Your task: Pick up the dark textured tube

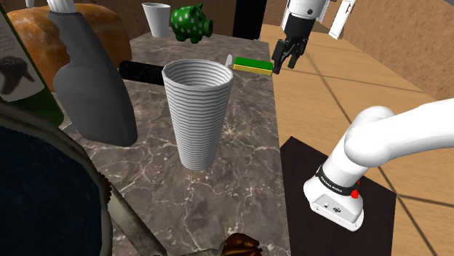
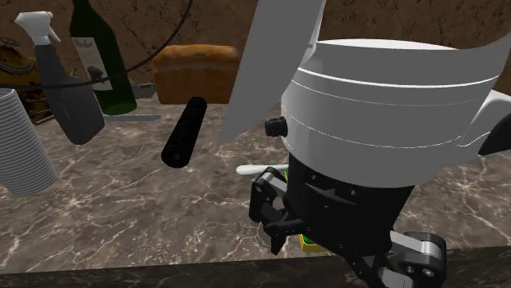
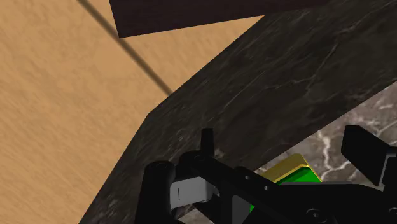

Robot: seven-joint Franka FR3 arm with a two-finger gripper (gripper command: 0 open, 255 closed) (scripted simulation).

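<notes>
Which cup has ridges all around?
The big grey cup mid-table; the small white cup beside the green pig is smooth.

Shoulder camera looks down the counter point(image 1: 247, 160) from above; second sits low at its edge, against the arm point(image 2: 377, 106); wrist overlooks that edge. Tube point(image 1: 142, 70) shared.

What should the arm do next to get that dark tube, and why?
Probably carry the gripper toward the shoulder view's left, past the green and yellow sponge, until it is above the dark tube. The open gripper hangs at the counter's edge beside the sponge, while the tube lies apart from it, behind the ribbed grey cup.
</notes>
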